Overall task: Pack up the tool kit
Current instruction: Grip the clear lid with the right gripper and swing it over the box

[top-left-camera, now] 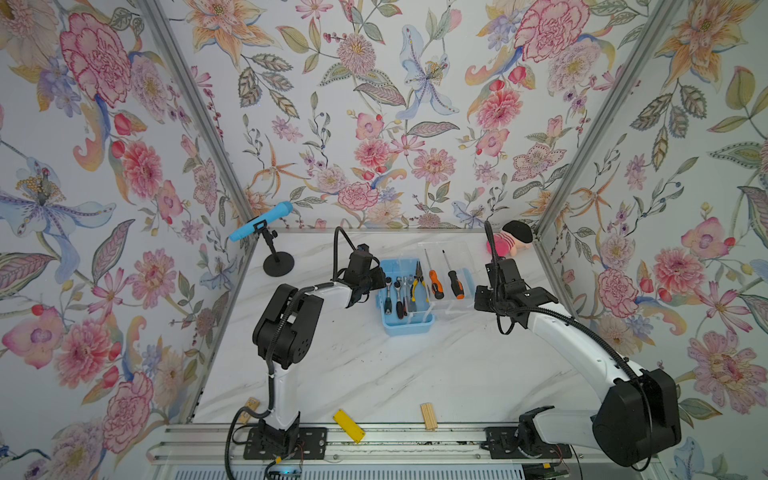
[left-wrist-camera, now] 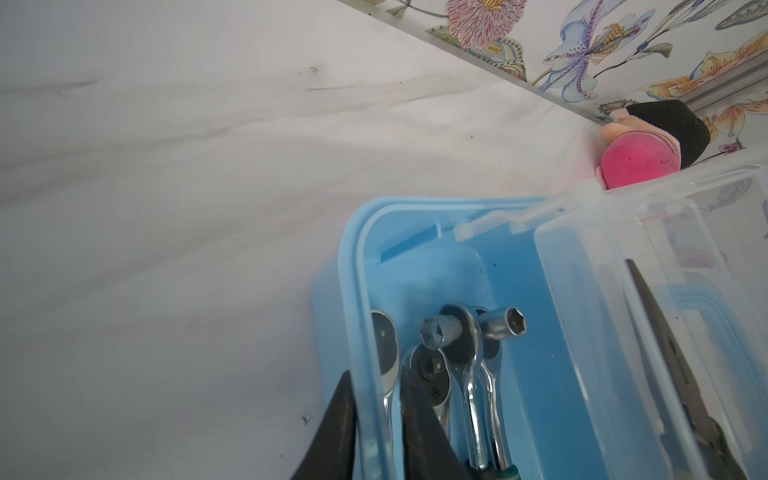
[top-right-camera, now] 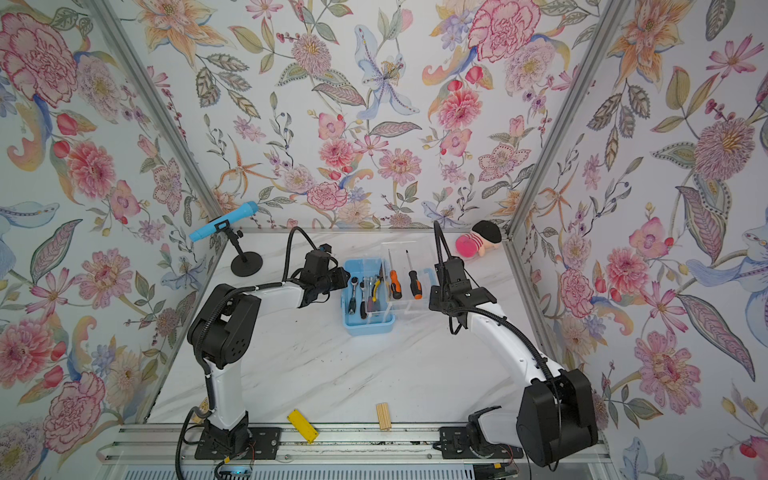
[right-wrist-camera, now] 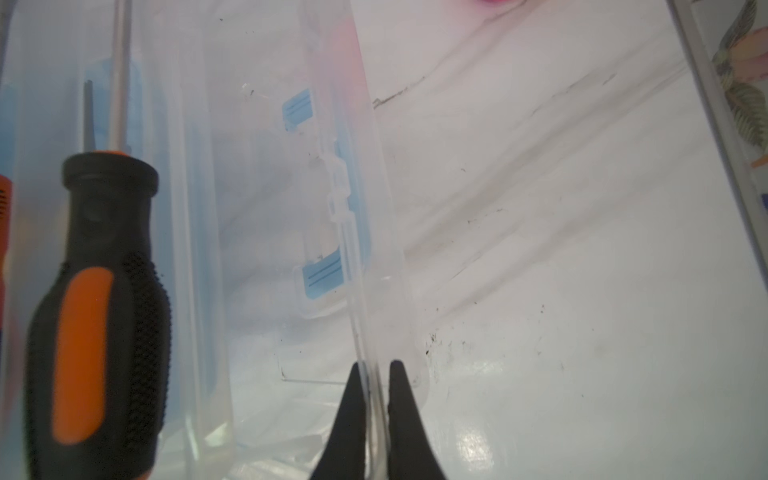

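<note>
Two grips: left pincer (left-wrist-camera: 376,372) pinches blue box (left-wrist-camera: 353,257), right pincer (right-wrist-camera: 376,365) pinches clear lid (right-wrist-camera: 257,208).

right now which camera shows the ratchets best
The left wrist view: the ratchets lie close up in the blue box, heads and sockets sharp. Both top views show them small, in the box's left part. The right wrist view shows none, only a screwdriver and the clear lid.
</note>
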`<action>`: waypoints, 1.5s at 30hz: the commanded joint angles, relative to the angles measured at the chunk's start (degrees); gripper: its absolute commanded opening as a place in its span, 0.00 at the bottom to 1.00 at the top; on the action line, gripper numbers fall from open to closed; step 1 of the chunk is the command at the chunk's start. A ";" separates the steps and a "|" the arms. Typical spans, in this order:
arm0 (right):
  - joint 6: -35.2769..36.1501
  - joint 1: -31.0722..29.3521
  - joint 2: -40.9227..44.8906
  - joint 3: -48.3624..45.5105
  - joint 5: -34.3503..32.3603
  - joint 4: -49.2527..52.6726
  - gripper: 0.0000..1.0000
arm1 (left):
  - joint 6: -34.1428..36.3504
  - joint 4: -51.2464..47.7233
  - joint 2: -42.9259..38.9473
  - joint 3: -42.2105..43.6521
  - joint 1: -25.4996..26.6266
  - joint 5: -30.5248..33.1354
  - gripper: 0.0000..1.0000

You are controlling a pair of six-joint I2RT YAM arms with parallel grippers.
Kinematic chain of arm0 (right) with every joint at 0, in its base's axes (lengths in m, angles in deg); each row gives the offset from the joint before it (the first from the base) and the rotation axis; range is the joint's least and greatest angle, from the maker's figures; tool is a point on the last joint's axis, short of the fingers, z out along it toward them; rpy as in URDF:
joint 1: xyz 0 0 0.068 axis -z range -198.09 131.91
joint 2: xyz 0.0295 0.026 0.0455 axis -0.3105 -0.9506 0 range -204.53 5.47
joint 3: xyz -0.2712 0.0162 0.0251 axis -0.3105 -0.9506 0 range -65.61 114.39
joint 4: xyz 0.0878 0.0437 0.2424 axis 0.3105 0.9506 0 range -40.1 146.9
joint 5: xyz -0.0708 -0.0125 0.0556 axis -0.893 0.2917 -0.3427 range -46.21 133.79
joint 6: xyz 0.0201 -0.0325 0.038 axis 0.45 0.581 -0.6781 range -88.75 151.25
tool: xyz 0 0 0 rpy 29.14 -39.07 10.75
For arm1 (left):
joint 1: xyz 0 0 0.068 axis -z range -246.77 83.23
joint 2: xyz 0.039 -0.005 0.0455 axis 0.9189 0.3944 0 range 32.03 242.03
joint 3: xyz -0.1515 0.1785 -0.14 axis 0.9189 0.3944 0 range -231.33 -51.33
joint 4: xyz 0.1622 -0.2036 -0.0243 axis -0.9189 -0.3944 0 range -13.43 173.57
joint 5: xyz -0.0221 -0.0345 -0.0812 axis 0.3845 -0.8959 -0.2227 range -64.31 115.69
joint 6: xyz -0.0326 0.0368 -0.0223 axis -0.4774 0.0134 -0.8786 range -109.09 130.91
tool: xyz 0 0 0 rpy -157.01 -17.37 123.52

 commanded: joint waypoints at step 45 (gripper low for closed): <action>1.26 -34.99 -17.19 22.49 -8.22 2.86 0.25 | -3.93 8.69 -10.65 10.00 1.13 -5.92 0.26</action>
